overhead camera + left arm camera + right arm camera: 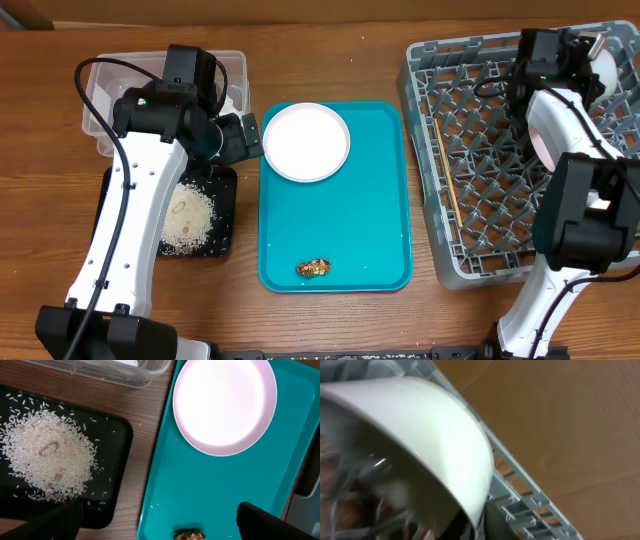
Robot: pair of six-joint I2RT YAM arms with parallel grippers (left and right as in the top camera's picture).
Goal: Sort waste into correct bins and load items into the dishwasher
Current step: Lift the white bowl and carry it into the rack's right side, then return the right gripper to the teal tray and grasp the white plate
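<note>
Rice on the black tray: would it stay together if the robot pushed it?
Probably not: the rice is loose separate grains, so it would likely scatter. It looks light, and stray grains lie across the black tray.

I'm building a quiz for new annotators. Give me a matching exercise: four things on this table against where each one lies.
Things
1. plate
2. rice
3. chopstick
4. scrap

Places
A. in the grey rack
B. on the teal tray, at the end nearest the robot
C. in the black tray
D. on the teal tray, at the end farthest from the robot

Pairs: 1-D, 2-C, 3-A, 4-B
</note>
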